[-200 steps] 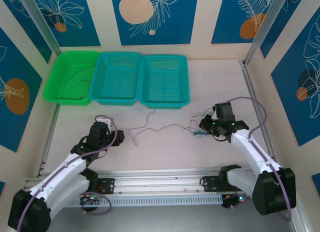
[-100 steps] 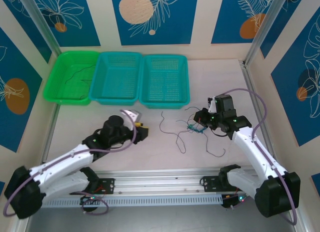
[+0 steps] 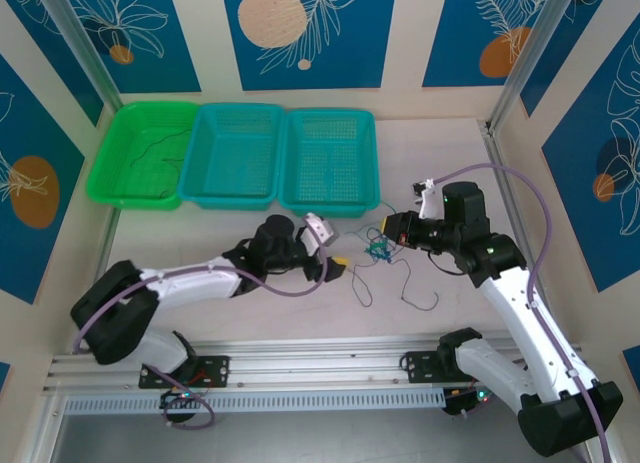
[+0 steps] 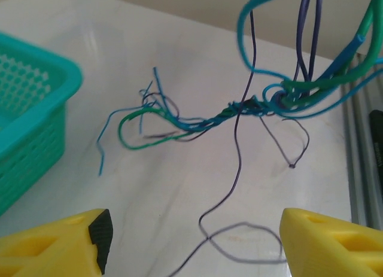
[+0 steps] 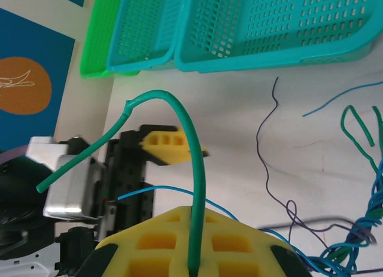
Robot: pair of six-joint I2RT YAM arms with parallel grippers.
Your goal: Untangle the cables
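left gripper [image 3: 336,267] had swung in from the far left, jaws wide apart, nothing held. right gripper [image 3: 390,229] looked clamped on the cables [image 3: 378,249], knot btwn both, near the basket [image 3: 330,207]. prob. set to pull a strand.

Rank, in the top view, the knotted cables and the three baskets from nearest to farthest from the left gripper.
1. The knotted cables, just right of the left gripper.
2. The right teal basket, behind the gripper.
3. The middle teal basket, behind and to the left.
4. The green basket, at the far left.
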